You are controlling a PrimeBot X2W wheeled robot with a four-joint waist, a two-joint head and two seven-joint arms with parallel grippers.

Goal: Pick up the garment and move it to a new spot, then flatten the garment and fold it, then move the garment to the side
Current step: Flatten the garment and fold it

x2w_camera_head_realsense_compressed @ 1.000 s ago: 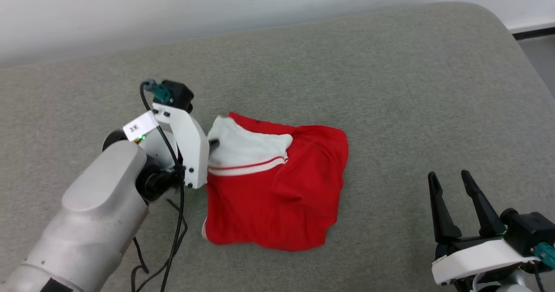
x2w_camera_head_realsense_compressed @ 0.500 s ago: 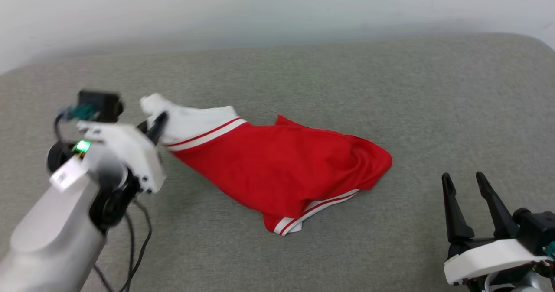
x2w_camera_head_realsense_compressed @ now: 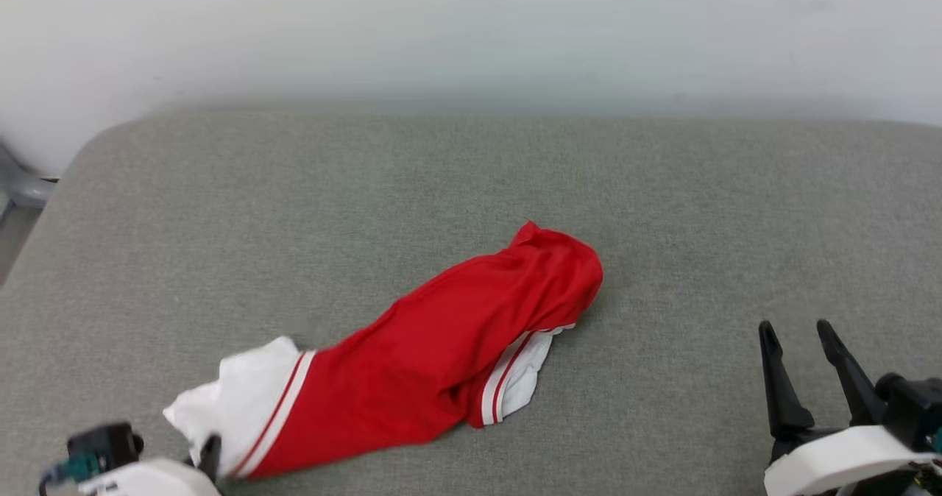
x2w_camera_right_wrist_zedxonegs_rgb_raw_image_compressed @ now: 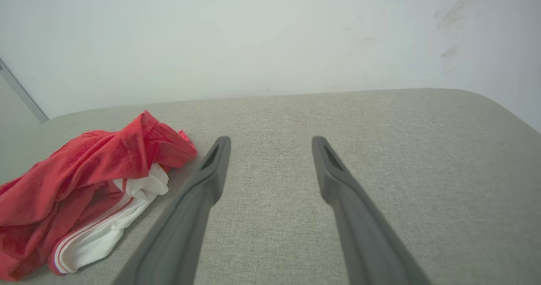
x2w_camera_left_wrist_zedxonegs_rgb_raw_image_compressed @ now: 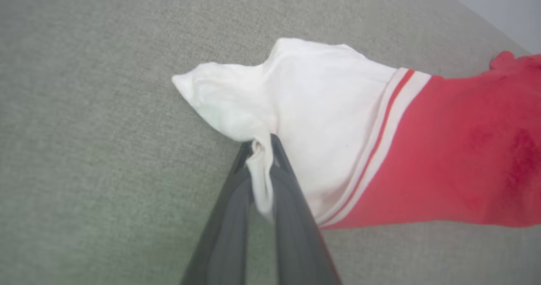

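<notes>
The left claw (x2w_camera_left_wrist_zedxonegs_rgb_raw_image_compressed: 260, 145) is clamped on a pinch of the white sleeve of the red sports jersey (x2w_camera_head_realsense_compressed: 449, 349). The jersey lies in a rumpled diagonal band on the grey fabric worktop (x2w_camera_head_realsense_compressed: 662, 187), with the held sleeve at the near left and its bunched red end toward the middle. The right claw (x2w_camera_head_realsense_compressed: 795, 328) hangs at the near right, fingers spread wide and gripping nothing, well apart from the jersey.

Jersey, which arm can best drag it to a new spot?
Left, probably. The left gripper is shut on the jersey by its white sleeve; the right gripper is open, beside it, touching nothing.
</notes>
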